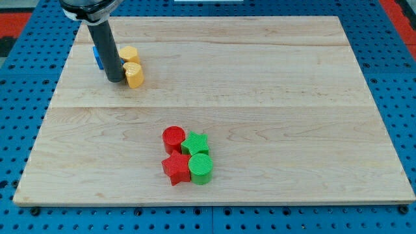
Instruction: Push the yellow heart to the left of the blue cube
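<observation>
While the blue cube sits in the upper left of the frame, mostly hidden behind the dark rod, only a sliver of its left side shows, so its exact outline cannot be made out. Just to its right stands the rod, and my tip rests on the wooden board right beside the cube's lower right edge and touching, or all but touching, the yellow heart on the heart's left side. The arm ends in a bare rod with nothing to open or close, and it has hold of nothing; it can only shove. A second yellow block, its shape unclear, lies just above the heart and close against it.

As I judge it, the task is not done: the heart lies to the right of the cube, with the rod between them. It has yet to travel round the cube, above or below it, and end up on the cube's far left, near the board's left edge.

Further right, in the lower middle of the frame and well apart from all this, a tight cluster sits untouched: a red cylinder, a red star, a green star and a green cylinder.
</observation>
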Robot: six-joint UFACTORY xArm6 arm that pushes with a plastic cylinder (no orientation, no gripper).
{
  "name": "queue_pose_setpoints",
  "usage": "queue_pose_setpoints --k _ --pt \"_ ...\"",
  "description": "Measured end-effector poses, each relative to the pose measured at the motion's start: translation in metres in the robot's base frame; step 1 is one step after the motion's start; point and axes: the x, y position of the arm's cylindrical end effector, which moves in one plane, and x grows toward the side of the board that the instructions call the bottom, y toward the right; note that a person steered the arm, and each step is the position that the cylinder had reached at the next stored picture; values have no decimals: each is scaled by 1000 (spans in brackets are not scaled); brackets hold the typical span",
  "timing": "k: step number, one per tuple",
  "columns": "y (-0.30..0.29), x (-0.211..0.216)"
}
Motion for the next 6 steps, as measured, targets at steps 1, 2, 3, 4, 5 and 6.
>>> queue_pose_setpoints --k 1,2,3,4,5,6 --pt "11 -13" --pt "23 -29" --pt "30 -44" --pt "30 -48" --pt "30 -44" --pt "29 -38"
